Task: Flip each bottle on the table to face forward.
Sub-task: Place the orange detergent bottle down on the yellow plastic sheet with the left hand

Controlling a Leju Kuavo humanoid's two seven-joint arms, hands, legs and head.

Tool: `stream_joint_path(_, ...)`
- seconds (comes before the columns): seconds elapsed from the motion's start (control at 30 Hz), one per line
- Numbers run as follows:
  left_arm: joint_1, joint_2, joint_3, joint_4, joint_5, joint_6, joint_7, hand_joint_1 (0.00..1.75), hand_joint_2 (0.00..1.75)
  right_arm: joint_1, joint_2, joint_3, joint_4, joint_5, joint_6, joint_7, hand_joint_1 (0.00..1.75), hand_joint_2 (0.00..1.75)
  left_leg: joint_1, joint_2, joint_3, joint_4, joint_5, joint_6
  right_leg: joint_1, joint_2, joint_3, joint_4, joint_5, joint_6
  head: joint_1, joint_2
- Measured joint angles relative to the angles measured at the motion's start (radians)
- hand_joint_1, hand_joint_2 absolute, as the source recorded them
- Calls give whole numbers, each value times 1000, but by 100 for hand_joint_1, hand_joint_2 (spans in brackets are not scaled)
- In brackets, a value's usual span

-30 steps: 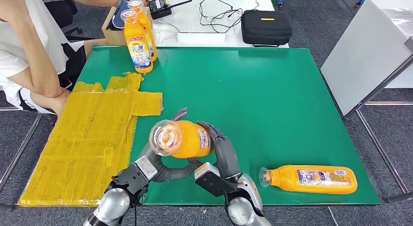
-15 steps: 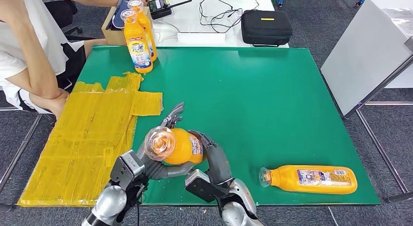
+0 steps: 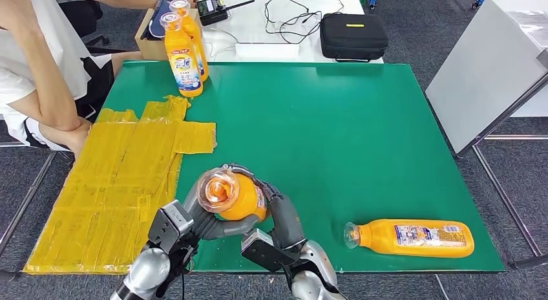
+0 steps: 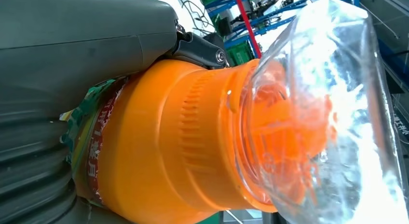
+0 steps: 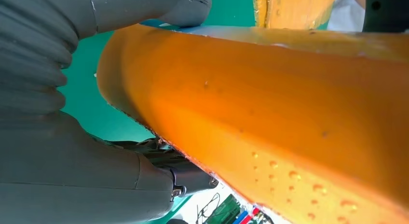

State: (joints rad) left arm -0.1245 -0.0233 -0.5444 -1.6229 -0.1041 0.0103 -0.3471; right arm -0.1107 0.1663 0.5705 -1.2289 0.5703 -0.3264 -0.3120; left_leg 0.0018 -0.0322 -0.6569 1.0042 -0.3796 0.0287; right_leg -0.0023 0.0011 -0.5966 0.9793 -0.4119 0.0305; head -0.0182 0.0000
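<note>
Bottle [image 3: 236, 195] up off the green counter [image 3: 362, 132], near its front edge, gripped from both sides! Left robot hand [image 3: 200, 213] wraps it from below and behind, fingers curled round the orange body; right robot hand [image 3: 274, 206] clasps the opposite flank, so both are equally close. Its long axis tips toward the head camera, clear cap [image 3: 216, 189] leading, so I'd judge the next turn pivots between the two palms. Further right, a second bottle [image 3: 413, 238] lies flat, cap pointing left, well apart.

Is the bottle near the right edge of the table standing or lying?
Lying. The orange bottle rests on its side on the green table, clear cap pointing left, neither hand touching it.
</note>
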Motion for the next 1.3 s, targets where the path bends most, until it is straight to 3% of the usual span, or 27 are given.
stream_joint_path(0.67, -1, 0, -1, 7, 2, 0, -1, 175, 175, 0, 0, 5, 7, -15, -11, -6, 175, 175, 0, 0, 0, 0, 0, 0, 0, 0, 0, 0, 0, 0, 0, 0)
stream_joint_path(0.7, -1, 0, -1, 7, 1, 3, -3, 175, 175, 0, 0, 5, 6, -23, -12, -10, 150, 175, 0, 0, 0, 0, 0, 0, 0, 0, 0, 0, 0, 0, 0, 0)
stream_joint_path(0.8, -1, 0, -1, 5, -19, 34, -18, 175, 175, 11, -3, 1, -14, -67, -20, -29, 19, 175, 0, 0, 0, 0, 0, 0, 0, 0, 0, 0, 0, 0, 0, 0)
stream_joint_path(0.83, -1, 2, 1, 2, -39, 59, -22, 175, 175, 21, -6, -3, -34, -93, -25, -42, 0, 175, 0, 0, 0, 0, 0, 0, 0, 0, 0, 0, 0, 0, 0, 0)
stream_joint_path(0.93, -1, 22, 31, -15, -161, 190, -13, 175, 175, 71, -15, -41, -144, -244, -24, -110, 0, 175, 0, 0, -1, 0, 0, 0, 0, 0, -1, 0, 0, 0, 0, 0)
stream_joint_path(1.07, -16, 89, 139, -44, -485, 366, 60, 175, 175, 179, -33, -145, -364, -431, 34, -171, 0, 175, 0, 0, -1, 0, 0, 0, 0, 0, -2, 0, 0, 0, 0, 0)
stream_joint_path(1.17, -53, 134, 228, -50, -734, 389, 149, 175, 175, 244, -36, -217, -494, -458, 56, -203, 0, 175, 1, 0, -1, 0, 0, 0, 1, 0, -2, 0, -1, -1, 0, 0)
stream_joint_path(1.3, -134, 182, 280, -9, -1018, 357, 291, 175, 175, 282, -36, -267, -602, -467, 59, -228, 0, 175, 1, 0, -1, 0, 0, -1, 1, 0, -2, 0, -1, -1, 0, 0)
